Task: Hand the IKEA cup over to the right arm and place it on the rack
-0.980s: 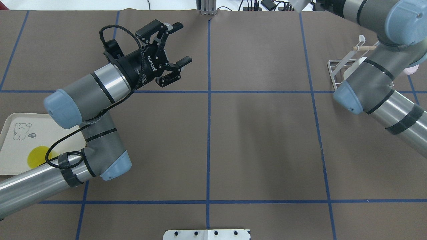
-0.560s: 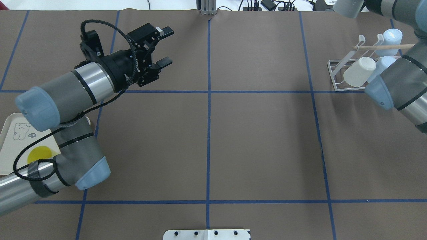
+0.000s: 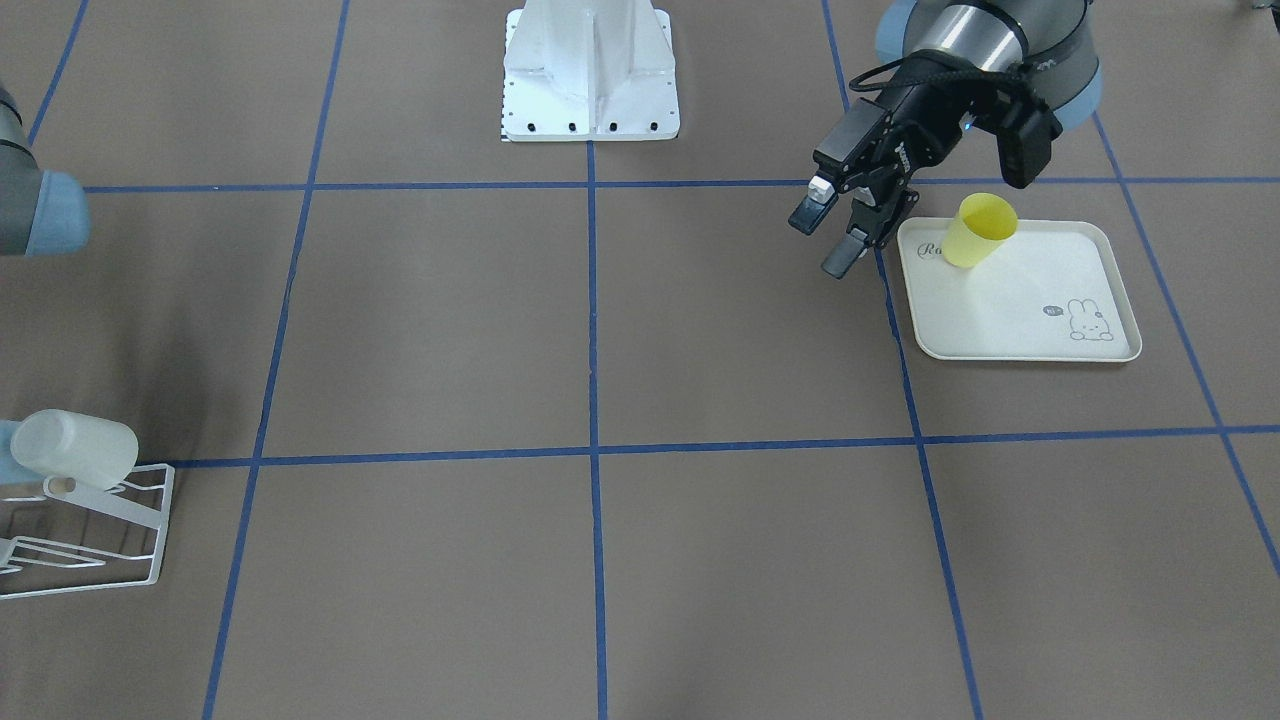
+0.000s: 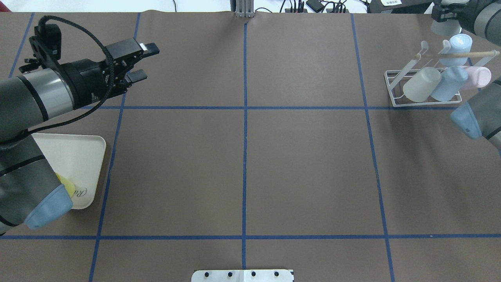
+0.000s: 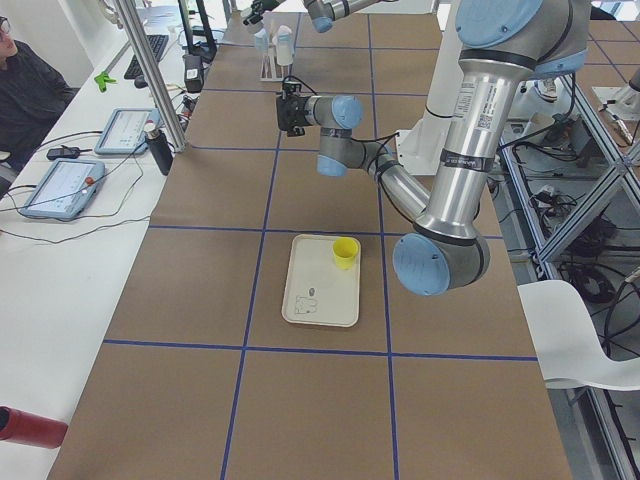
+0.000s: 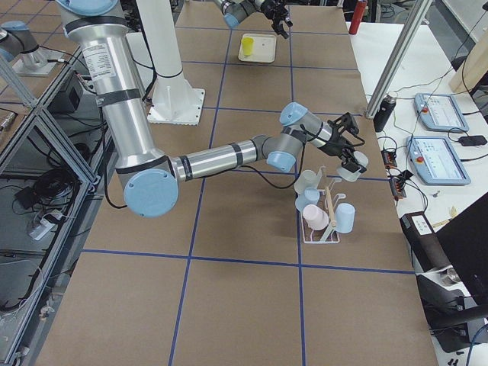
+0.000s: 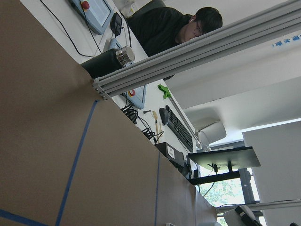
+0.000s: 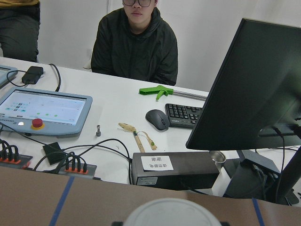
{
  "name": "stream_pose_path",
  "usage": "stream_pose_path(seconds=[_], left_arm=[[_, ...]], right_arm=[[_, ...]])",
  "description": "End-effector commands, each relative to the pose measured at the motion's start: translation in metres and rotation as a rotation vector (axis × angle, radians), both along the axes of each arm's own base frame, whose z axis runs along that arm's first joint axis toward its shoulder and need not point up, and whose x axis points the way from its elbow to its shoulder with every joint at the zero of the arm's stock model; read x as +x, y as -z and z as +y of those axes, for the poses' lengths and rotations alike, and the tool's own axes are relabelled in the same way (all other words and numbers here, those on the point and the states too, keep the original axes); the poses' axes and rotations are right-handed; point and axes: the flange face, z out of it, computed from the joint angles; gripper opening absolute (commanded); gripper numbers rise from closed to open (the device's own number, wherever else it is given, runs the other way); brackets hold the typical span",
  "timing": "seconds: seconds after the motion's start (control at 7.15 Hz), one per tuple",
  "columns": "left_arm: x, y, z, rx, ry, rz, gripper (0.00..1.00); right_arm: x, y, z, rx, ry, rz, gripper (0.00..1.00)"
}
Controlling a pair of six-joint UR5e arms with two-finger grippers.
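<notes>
My right gripper [image 4: 445, 17] is shut on a pale, whitish IKEA cup [image 4: 444, 27] at the far right corner, held just beyond the rack [image 4: 389, 87]. The right wrist view shows only the cup's round rim [image 8: 171, 213] at the bottom edge. In the exterior right view the cup [image 6: 351, 171] hangs in the gripper [image 6: 349, 156] above the rack's far end [image 6: 320, 240]. The white wire rack carries several cups, white, blue and pink. My left gripper [image 4: 143, 62] is open and empty over the far left of the table, also visible as the gripper [image 3: 835, 225] beside the tray.
A cream rabbit-print tray [image 3: 1010, 320] lies on my left side with a yellow cup [image 3: 980, 230] standing on it. The robot's white base [image 3: 590, 80] sits at the near middle. A person [image 8: 136, 42] sits behind a desk with tablets and cables past the far edge.
My left arm has swung back to the left, away from the centre, its gripper still open. My right arm has carried the pale cup rightwards to beyond the rack, uncovering the cups there.
</notes>
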Motion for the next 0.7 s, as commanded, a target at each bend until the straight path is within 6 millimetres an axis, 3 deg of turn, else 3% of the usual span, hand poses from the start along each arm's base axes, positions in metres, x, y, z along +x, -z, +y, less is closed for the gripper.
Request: stream_pose_path(seconds=[0.0, 0.56], left_arm=[[-0.0039, -0.0071, 0.0013, -0.001, 0.001, -0.024, 1.0], [-0.0039, -0.0138, 0.0013, -0.01, 0.0, -0.034, 1.0]], right_arm=[[-0.0006, -0.0296, -0.0039, 0.024, 0.002, -0.008, 0.0], [-0.0005, -0.0378, 0.0013, 0.01, 0.02, -0.017, 0.0]])
